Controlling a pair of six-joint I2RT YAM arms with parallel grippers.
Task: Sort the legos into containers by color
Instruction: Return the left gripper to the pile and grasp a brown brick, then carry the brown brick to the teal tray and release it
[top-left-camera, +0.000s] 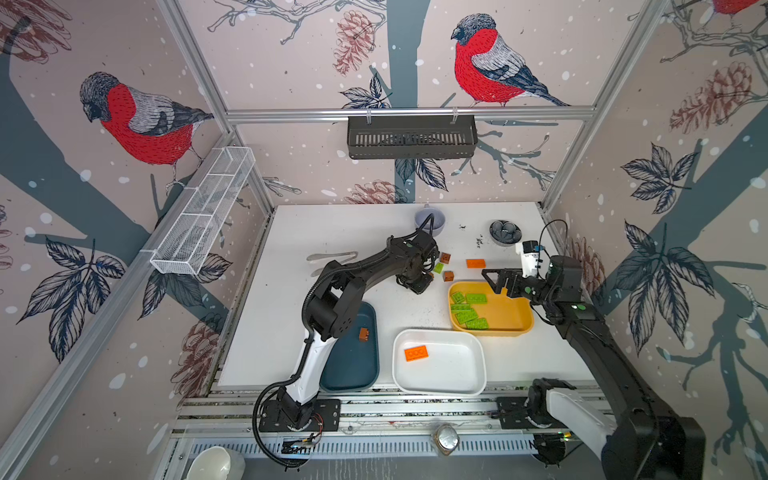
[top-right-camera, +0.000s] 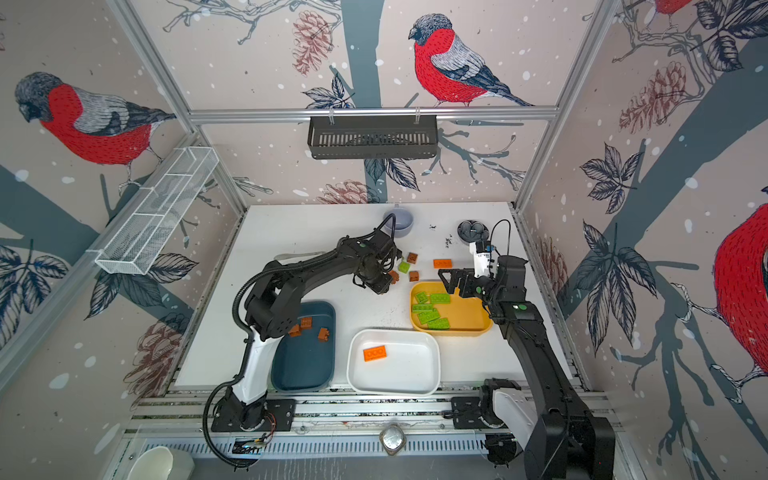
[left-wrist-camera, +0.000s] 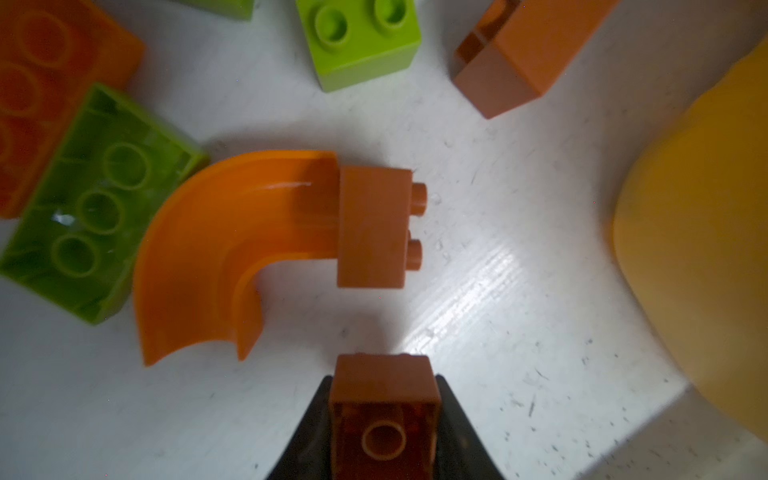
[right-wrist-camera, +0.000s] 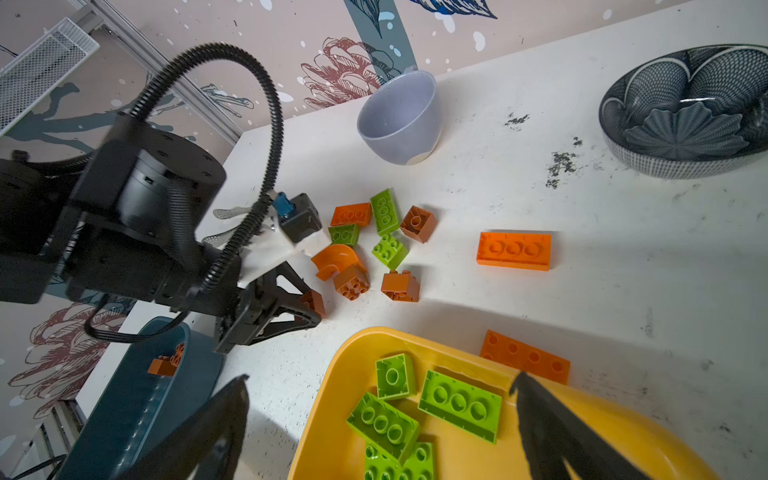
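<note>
My left gripper (left-wrist-camera: 384, 415) is shut on a small brown lego (left-wrist-camera: 384, 386) just above the table, beside the loose legos. Among these are an orange arch (left-wrist-camera: 208, 249), a brown block (left-wrist-camera: 374, 226) and lime-green bricks (left-wrist-camera: 361, 41). In both top views my right gripper (top-left-camera: 492, 278) hangs open over the far edge of the yellow container (top-left-camera: 511, 316), which holds several green plates (top-left-camera: 467, 309). The white container (top-left-camera: 457, 374) holds one orange plate (top-left-camera: 415, 353). Brown blocks (top-right-camera: 307, 324) lie in the dark teal container (top-left-camera: 353, 374). Another orange plate (top-left-camera: 476, 263) lies on the table.
A grey-lavender cup (top-left-camera: 430, 220) and a dark patterned bowl (top-left-camera: 505, 232) stand at the back of the table. Metal tongs (top-left-camera: 332, 257) lie left of the loose bricks, partly under my left arm. One more orange plate (right-wrist-camera: 525, 357) lies against the yellow container's far edge.
</note>
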